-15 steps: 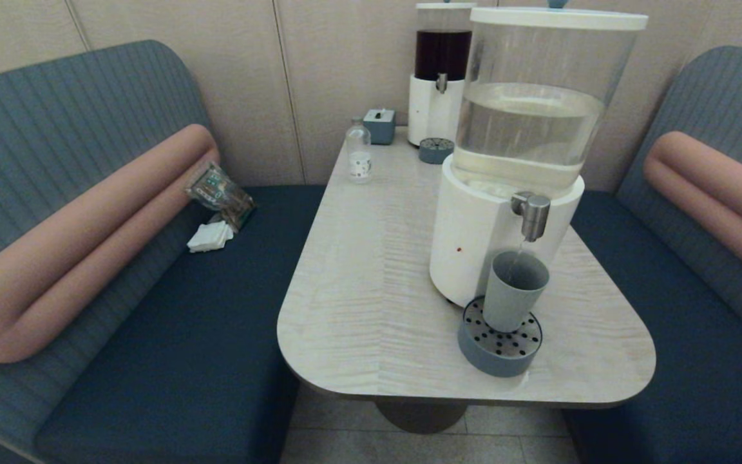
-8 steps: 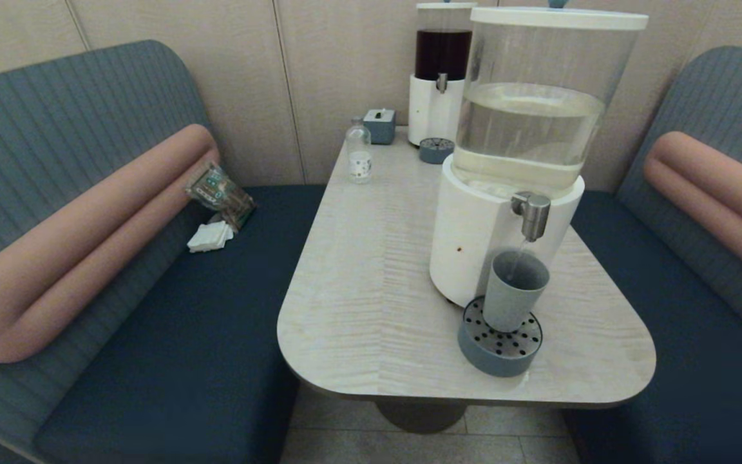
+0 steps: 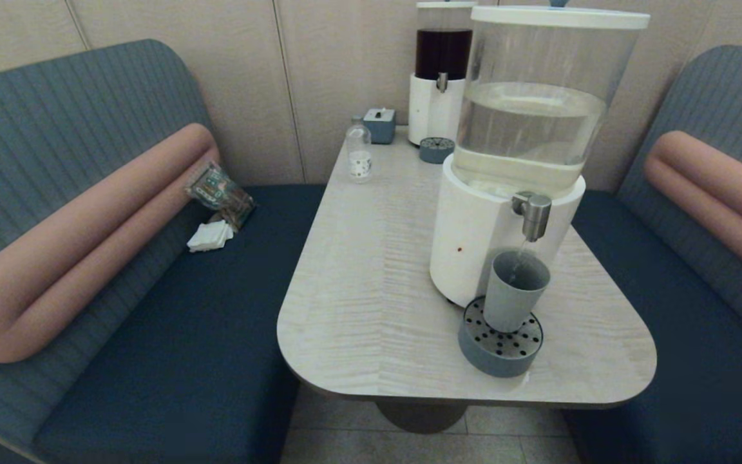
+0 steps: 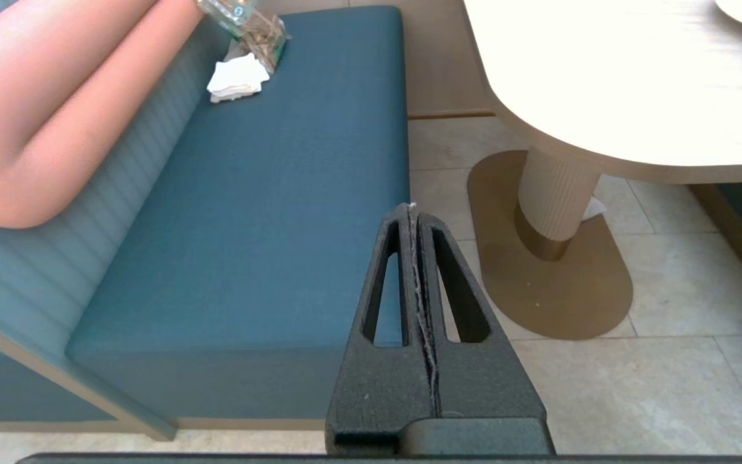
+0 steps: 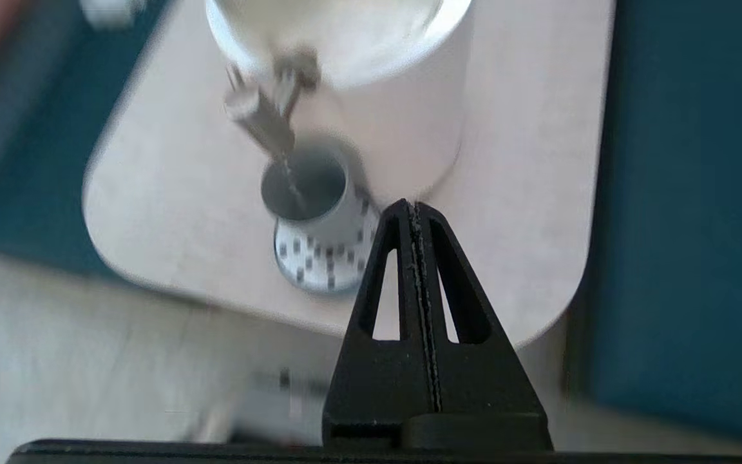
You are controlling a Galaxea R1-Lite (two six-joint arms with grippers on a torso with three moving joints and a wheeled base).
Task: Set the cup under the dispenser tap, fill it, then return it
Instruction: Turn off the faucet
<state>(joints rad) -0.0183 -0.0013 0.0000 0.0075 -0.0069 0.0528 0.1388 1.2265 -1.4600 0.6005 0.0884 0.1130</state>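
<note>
Left gripper (image 4: 413, 209), right gripper (image 5: 413, 205) closed (empty).

Beige panelled wall (image 3: 319, 77) behind a pale wood table (image 3: 371, 290), blue benches (image 3: 171, 335) either side, tiled floor (image 4: 654, 386) beneath.

No legible text anywhere; small clear bottle (image 3: 359, 155), standing on the table behind the large dispenser (image 3: 513, 161), carries a white label with dark marks too small to read; packet (image 3: 219, 191) on the bench seat, well left of the dispenser, shows printed patterning, not readable; dispenser itself bears no readable marking.
</note>
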